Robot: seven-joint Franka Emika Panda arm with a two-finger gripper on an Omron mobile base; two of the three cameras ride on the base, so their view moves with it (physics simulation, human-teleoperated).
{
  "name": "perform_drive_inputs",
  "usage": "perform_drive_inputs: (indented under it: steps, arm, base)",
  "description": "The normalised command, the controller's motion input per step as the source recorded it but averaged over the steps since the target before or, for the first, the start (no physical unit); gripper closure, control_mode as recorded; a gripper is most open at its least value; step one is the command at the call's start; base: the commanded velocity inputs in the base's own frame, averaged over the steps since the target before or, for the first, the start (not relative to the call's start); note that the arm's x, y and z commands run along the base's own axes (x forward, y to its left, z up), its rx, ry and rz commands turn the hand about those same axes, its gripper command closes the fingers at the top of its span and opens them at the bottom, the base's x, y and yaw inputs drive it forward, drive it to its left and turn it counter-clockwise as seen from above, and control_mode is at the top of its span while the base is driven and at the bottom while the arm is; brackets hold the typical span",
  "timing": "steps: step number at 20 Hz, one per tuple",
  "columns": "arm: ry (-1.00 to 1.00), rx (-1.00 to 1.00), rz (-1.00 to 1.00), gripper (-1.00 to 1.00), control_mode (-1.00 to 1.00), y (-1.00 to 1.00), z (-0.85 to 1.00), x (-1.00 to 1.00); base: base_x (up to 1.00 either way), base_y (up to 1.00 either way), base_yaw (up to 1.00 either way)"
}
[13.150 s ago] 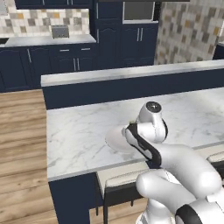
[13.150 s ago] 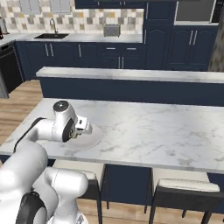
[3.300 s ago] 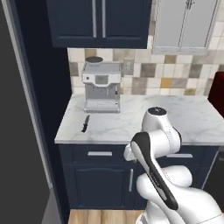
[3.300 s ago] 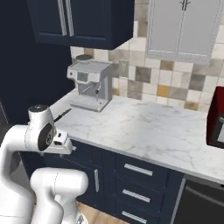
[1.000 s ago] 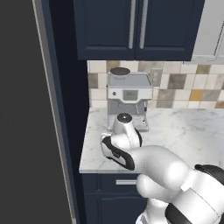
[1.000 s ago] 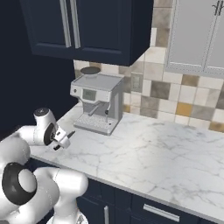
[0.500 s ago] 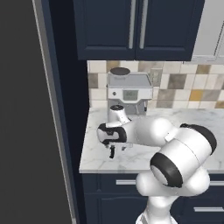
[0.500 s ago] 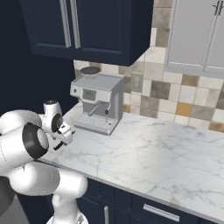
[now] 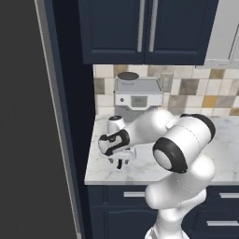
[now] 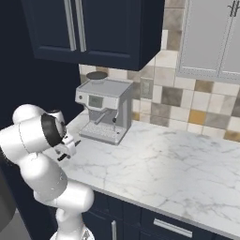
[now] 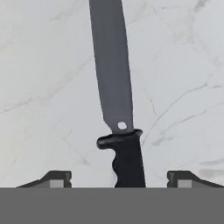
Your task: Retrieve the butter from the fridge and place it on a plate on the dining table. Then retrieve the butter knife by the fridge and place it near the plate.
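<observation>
Setting: a home kitchen, rendered.
Counter: white-grey veined marble counter (image 10: 168, 164) running along the wall.
Base units: navy drawers (image 9: 126, 193) with slim metal pulls under the counter's front edge.
Wall units: navy upper cabinets (image 9: 144, 30) with long metal handles; pale grey cabinets (image 10: 208, 40) further along.
Backsplash: mixed beige, grey and ochre tiles (image 10: 187, 101).
Appliance: silver espresso machine (image 10: 104, 110) at the counter's back edge.
Left end: tall matte grey fridge (image 9: 28, 121) beside the counter's left edge.

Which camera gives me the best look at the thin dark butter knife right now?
The hand view: the thin dark butter knife lies on the marble counter, blade and black handle plain. In the left base view the gripper covers the blade, leaving the black handle in sight; the right base view shows, at most, a dark sliver.
</observation>
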Motion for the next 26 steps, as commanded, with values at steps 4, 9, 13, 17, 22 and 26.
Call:
perform_drive_inputs:
  steps: [4,9,13,17,22,26]
  arm:
    - [0.01,0.00,0.00,-1.00,-1.00,0.00,-0.33,0.00]
    - [0.00,0.00,0.00,1.00,-1.00,0.00,-0.35,-0.05]
    - [0.00,0.01,0.00,1.00,-1.00,0.00,-0.32,-0.05]
    - [0.00,0.00,0.00,1.00,-1.00,-0.07,-0.18,-0.02]
    - [-0.04,0.00,0.00,1.00,-1.00,-0.53,-0.11,-0.06]
    - [0.00,0.02,0.02,1.00,-1.00,-0.26,0.54,-0.12]
  base:
    - [0.00,0.00,0.00]
    - [0.00,0.00,0.00]
    - [0.00,0.00,0.00]
    - [0.00,0.00,0.00]
    - [0.00,0.00,0.00]
    - [0.00,0.00,0.00]
